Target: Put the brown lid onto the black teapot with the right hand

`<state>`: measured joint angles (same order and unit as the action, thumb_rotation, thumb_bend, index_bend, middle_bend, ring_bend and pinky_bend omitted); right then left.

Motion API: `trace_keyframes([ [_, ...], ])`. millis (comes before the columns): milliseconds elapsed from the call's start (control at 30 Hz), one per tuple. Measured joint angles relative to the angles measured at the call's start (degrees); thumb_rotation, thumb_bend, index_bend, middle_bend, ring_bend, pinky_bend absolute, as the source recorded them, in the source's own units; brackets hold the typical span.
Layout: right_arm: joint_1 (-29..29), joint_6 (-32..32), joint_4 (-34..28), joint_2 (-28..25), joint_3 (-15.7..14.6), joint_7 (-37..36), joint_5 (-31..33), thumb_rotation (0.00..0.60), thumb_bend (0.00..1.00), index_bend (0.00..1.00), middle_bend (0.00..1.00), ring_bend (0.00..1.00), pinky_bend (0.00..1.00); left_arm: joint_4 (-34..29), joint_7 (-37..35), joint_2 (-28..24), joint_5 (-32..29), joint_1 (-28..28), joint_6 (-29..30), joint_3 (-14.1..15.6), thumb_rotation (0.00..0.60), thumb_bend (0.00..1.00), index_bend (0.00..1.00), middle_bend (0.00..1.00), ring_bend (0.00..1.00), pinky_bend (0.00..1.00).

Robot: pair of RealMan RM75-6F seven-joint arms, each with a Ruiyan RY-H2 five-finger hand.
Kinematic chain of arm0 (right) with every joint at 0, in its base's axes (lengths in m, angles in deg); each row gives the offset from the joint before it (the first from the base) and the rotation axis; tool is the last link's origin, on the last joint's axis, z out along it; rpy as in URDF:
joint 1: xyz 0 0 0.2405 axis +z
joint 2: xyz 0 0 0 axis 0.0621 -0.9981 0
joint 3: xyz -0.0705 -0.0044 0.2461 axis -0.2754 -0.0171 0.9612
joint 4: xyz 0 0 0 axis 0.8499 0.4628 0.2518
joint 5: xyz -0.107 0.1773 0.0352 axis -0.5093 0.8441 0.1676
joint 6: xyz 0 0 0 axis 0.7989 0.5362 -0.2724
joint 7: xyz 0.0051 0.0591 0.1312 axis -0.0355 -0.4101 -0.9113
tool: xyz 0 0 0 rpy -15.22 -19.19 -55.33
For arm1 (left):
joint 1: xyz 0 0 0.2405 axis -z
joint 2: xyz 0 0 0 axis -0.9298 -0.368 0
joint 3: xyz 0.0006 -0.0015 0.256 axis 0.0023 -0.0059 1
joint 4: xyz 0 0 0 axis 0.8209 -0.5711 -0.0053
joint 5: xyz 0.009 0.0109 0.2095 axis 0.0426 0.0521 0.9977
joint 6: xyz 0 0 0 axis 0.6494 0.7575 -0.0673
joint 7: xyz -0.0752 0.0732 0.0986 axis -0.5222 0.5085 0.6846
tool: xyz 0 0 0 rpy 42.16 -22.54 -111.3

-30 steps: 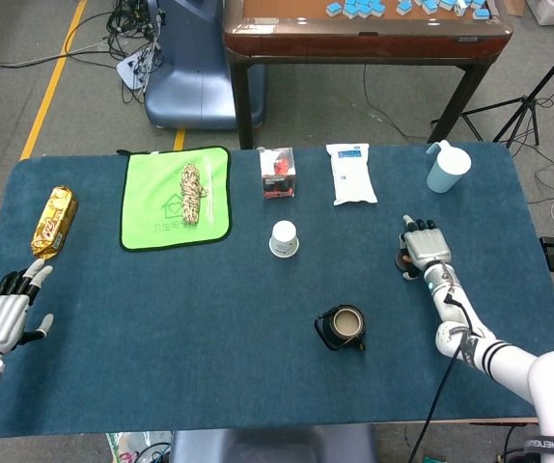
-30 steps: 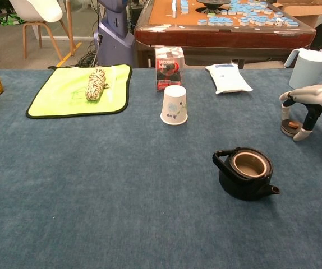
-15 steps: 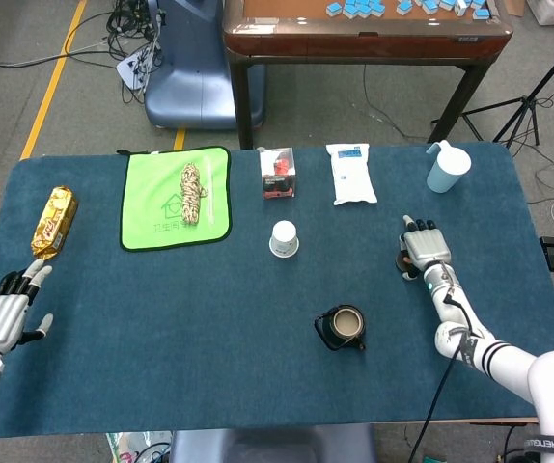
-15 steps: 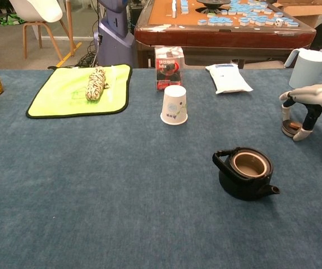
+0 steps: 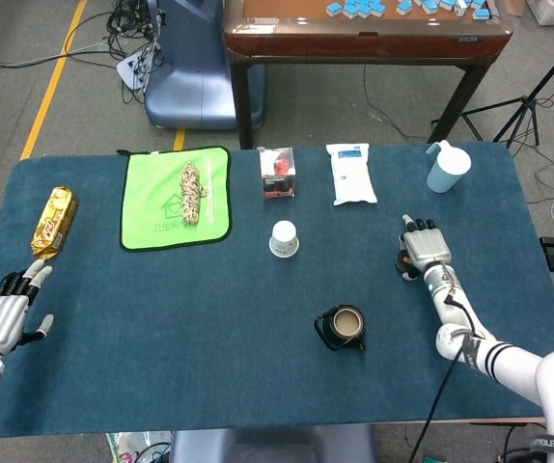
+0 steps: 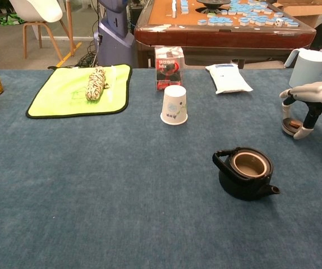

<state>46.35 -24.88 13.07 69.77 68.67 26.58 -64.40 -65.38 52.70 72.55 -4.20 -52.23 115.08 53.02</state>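
Right hand (image 6: 309,101) arches over the small round brown lid (image 6: 289,126), fingers (image 6: 306,128) reaching down around it, thumb side and finger side bracketing it. It looks like a light pinch, though contact is hard to confirm. The squat black cast-iron teapot (image 6: 245,172) sits open-mouthed, well apart toward the thumb side. Risk: a shallow hold lets the lid slip out on lifting. Left hand (image 5: 5,313) rests spread and empty.

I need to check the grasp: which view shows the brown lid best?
The chest view: the brown lid shows from the side under the right robot hand. In the head view the robot hand hides nearly all of it.
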Motion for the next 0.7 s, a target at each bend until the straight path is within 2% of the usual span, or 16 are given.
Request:
trace_keyframes([
  [300,0.2,2.2,-5.7,-2.6,-0.5,1.7,0.9,0.6,0.23,0.45,0.0,0.0,0.0,-1.4,0.8,-0.6,0.1,-0.5,1.1,0.0,0.6,0.38,0.0,0.0,0.0,0.0],
  [700,0.5,9.4,-20.5,-9.0,-1.4,5.3,1.8,0.6,0.23,0.45,0.0,0.0,0.0,-3.6,2.1,-1.3,1.1,-0.7,2.6,0.0,0.6,0.38,0.0,0.0,0.0,0.0],
])
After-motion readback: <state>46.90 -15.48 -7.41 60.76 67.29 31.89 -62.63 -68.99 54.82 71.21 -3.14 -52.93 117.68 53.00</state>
